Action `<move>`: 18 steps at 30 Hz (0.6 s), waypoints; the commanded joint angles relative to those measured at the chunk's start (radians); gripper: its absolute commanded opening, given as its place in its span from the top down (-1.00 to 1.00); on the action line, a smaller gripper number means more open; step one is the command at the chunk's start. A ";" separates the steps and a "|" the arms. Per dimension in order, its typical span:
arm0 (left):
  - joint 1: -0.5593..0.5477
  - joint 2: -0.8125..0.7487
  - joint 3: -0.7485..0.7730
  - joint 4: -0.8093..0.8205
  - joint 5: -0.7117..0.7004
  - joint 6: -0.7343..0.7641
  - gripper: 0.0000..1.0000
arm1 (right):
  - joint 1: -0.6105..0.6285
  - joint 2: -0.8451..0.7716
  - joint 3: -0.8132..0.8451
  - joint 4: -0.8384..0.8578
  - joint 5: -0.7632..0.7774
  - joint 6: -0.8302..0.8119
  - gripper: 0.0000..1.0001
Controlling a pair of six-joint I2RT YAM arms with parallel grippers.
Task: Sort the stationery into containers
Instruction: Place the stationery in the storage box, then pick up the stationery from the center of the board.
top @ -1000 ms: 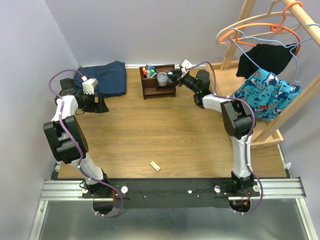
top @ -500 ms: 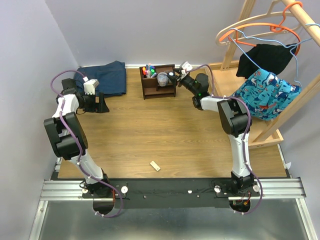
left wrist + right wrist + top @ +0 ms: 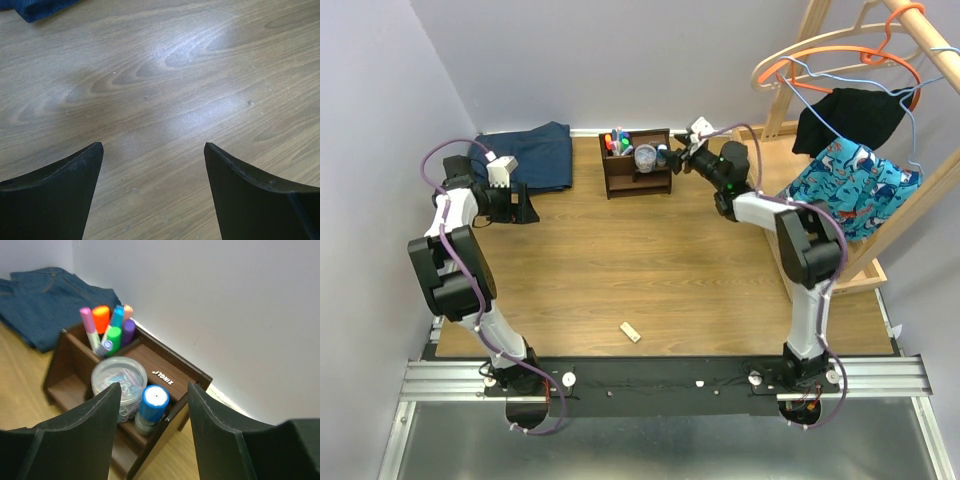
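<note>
The dark brown wooden organiser (image 3: 620,180) stands by the back wall. Its tall section holds coloured markers and highlighters (image 3: 107,327). On a lower shelf of the organiser (image 3: 60,360), a clear round tub (image 3: 120,377) stands beside an upright blue-capped grey cylinder (image 3: 152,402). My right gripper (image 3: 154,387) hovers open just right of the organiser, and its fingers do not touch the cylinder. In the overhead view my right gripper (image 3: 678,157) sits at the organiser's right end. A small beige block (image 3: 631,331) lies on the table near the front. My left gripper (image 3: 152,145) is open over bare wood, far left (image 3: 523,207).
Folded blue jeans (image 3: 535,152) lie at the back left, behind my left gripper. A wooden clothes rack (image 3: 905,200) with hangers and hanging clothes (image 3: 855,185) stands at the right edge. The wall runs close behind the organiser.
My right gripper has opened, left the blue-capped cylinder standing on the organiser's shelf, and drawn back a little to the right. The left arm has not moved.
</note>
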 commanded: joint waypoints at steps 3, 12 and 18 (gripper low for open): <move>-0.028 -0.132 0.007 0.008 0.060 -0.004 -0.81 | 0.036 -0.345 -0.093 -0.553 -0.015 -0.026 -0.25; -0.110 -0.261 -0.050 0.050 -0.081 -0.052 -0.80 | 0.352 -0.629 -0.277 -1.103 0.318 0.239 -0.25; -0.125 -0.375 -0.170 0.082 -0.257 -0.167 -0.80 | 0.461 -0.642 -0.332 -1.197 0.324 0.324 -0.21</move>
